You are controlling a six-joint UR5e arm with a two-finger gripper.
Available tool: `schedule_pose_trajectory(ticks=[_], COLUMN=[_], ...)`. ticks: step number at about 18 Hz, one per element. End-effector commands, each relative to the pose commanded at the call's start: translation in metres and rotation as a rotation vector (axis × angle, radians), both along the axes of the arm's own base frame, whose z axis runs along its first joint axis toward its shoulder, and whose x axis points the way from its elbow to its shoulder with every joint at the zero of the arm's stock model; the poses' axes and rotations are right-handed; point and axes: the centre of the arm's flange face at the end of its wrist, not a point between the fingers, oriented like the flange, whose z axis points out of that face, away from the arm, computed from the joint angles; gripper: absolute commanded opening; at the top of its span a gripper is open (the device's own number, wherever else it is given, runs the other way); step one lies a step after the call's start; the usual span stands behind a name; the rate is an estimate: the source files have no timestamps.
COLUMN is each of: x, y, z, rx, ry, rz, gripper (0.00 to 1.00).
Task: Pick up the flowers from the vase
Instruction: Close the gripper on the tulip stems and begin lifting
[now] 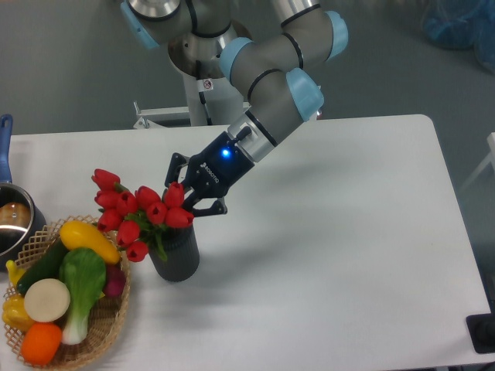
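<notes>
One UR5e arm, one bunch of red tulips: the gripper sits closed on the right-hand side of the flowers, its black fingers pinched in w/ red buds between and against them. Whether the pinch has stems or only bud heads can't be told from this angle. The bunch leans left, well out past the rim of the vase, w/ a green stem running down into the dark mouth, so the flowers are not yet free of it. The vase stands upright on the white table, just right of the wicker basket of toy vegetables; a steel pot w/ blue handle shows at the left edge.

Step in hand, by the look of it: grasp made, lift-out under way or about to start. Approx. halfway thru the task.

Next move prob. calls for a straight pull up and slightly toward the arm, along the stems' line, until the stem ends come out of the mouth. Risks: the vase is light-looking and may tip or ride up w/ the stems if they bind; a grip on buds alone could slip and drop the bunch. The buds hang near the basket, so a sideways swing to the left could snag it.
</notes>
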Motion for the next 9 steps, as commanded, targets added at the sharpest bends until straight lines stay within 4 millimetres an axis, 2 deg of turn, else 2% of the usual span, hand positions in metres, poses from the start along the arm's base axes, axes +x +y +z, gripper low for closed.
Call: schedule_pose_trajectory(ticks=[4, 9], x=[-0.001, -0.005], y=[-0.005, -0.014], z=[0.011, 0.035], rx=[0.008, 0.039], ry=[-0.007, -0.053], rz=[0.016, 0.054], gripper=[0.18, 0.18])
